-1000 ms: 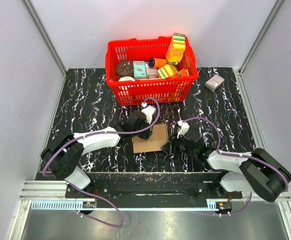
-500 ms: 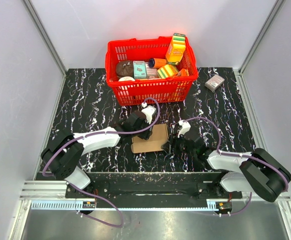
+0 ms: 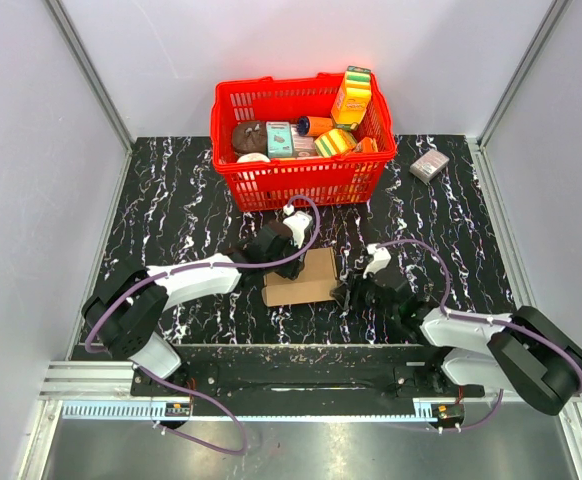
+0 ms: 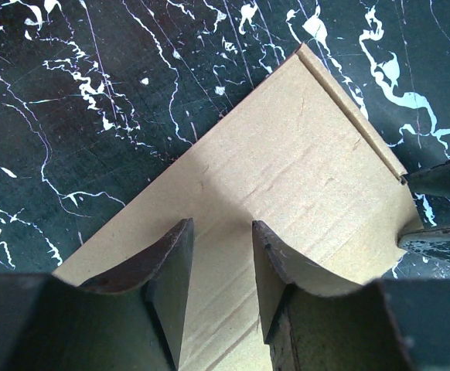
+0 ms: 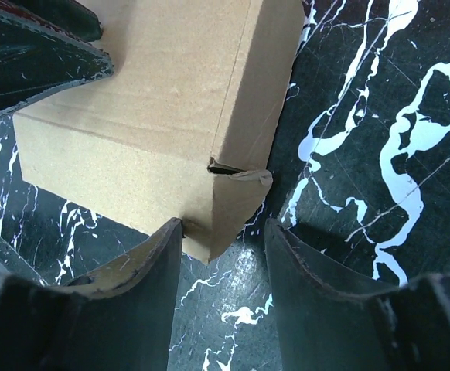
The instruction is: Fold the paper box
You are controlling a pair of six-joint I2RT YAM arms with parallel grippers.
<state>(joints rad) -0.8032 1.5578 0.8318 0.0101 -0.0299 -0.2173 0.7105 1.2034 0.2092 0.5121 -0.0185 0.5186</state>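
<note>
Right arm has backed off slightly toward its base; right gripper [image 3: 345,296] sits just beside the right end of the small plain brown kraft cardboard box [image 3: 301,280], fingers spread, gripping nothing, with a box corner at the mouth of the gap. Left gripper [image 3: 287,264] is over the box's top face, jaws apart, nothing clamped. Box lies on the black white-veined marble tabletop [image 3: 171,200], between both grippers.

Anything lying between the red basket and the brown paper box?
In the top external view, only the left gripper and its purple cable loop fill that stretch between red basket and paper box, above bare marbled table; no loose item.
</note>
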